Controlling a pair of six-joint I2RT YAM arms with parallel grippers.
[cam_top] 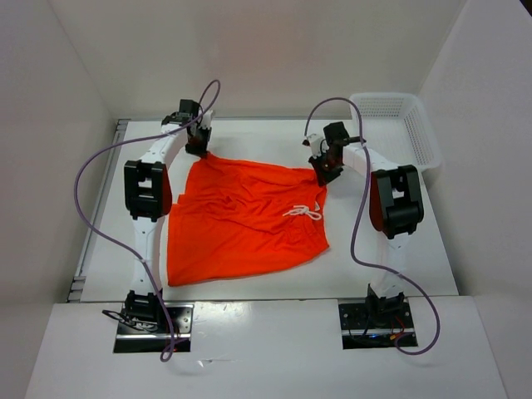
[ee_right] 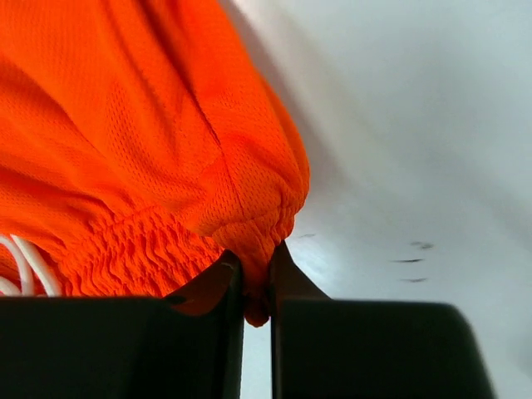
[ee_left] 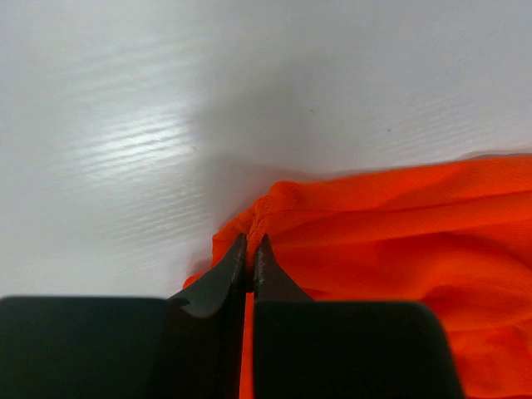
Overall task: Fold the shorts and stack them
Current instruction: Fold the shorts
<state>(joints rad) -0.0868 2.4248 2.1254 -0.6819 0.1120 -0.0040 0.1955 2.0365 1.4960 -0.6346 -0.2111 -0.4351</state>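
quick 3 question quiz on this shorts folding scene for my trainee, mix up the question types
1. True or false: the left gripper and the right gripper are each shut on an edge of the orange shorts.
2. The white basket sits: A) at the far right, B) at the near left, C) on top of the shorts.
3. What white item lies on the shorts, close to the right gripper?
Key: 1 true; 2 A; 3 the drawstring.
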